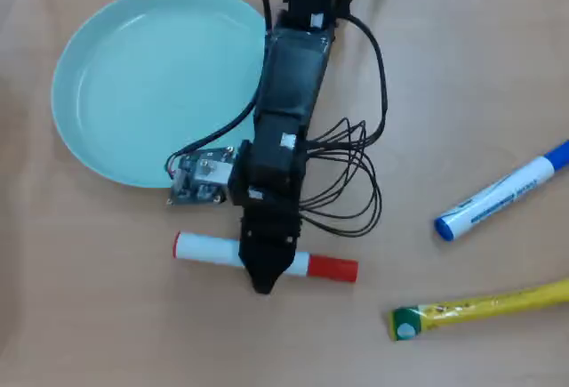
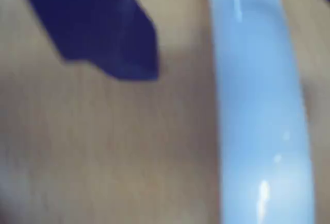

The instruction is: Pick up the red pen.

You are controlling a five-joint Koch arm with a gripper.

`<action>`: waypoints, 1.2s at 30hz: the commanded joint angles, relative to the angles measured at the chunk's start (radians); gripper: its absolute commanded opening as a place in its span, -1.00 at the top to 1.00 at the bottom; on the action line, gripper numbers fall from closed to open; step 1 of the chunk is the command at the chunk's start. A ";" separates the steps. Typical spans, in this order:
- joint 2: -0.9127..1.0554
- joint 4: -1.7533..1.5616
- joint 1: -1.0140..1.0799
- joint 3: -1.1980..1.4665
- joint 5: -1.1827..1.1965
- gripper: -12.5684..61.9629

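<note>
The red pen (image 1: 209, 248) lies flat on the wooden table, white barrel to the left and red cap (image 1: 333, 268) to the right in the overhead view. My gripper (image 1: 264, 276) is right over the pen's middle and hides that part. In the wrist view the barrel (image 2: 258, 110) is a blurred pale band running top to bottom. One dark jaw is at the upper left, with a strip of table between it and the barrel. A sliver of the other jaw shows at the top right corner. The gripper (image 2: 237, 28) is open astride the pen.
A pale green plate (image 1: 89, 58) lies at the upper left, close to the arm. A blue-capped white marker (image 1: 502, 193) and a yellow tube with a green end (image 1: 480, 307) lie at the right. Black cables (image 1: 356, 173) loop beside the arm.
</note>
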 commanded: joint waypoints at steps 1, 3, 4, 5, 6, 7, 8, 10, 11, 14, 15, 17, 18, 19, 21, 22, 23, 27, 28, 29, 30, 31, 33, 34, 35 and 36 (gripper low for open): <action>0.003 -0.038 0.014 -0.075 -0.009 -0.26; 0.002 -0.035 0.014 -0.072 -0.009 -0.07; -0.002 -0.035 0.014 -0.072 -0.011 0.02; -0.009 -0.035 0.015 -0.072 -0.009 0.10; -0.020 -0.035 0.017 -0.072 -0.011 0.18; -0.025 -0.032 0.017 -0.072 -0.011 0.28; -0.023 -0.029 0.017 -0.072 -0.011 0.39; -0.025 -0.028 0.017 -0.072 -0.011 0.65; -0.025 -0.026 0.017 -0.072 -0.011 0.82; -0.026 -0.021 0.018 -0.069 -0.003 0.83; -0.028 -0.017 0.021 -0.069 -0.002 0.83; -0.026 0.002 0.034 -0.069 -0.002 0.83; -0.026 0.014 0.038 -0.069 -0.003 0.83; -0.026 0.028 0.038 -0.069 -0.002 0.84; -0.026 0.040 0.040 -0.069 -0.002 0.84; -0.026 0.041 0.040 -0.069 0.000 0.84; -0.025 0.048 0.038 -0.069 0.000 0.84; -0.020 0.104 0.038 -0.072 0.002 0.84; -0.020 0.121 0.038 -0.074 0.002 0.84; -0.018 0.135 0.038 -0.078 0.000 0.84; -0.017 0.144 0.037 -0.078 -0.003 0.84; -0.014 0.146 0.031 -0.080 -0.005 0.84; 0.021 0.147 0.020 -0.080 -0.005 0.84; 0.049 0.147 0.011 -0.077 -0.006 0.84; 0.075 0.147 0.003 -0.072 -0.006 0.84; 0.097 0.149 -0.002 -0.069 -0.006 0.84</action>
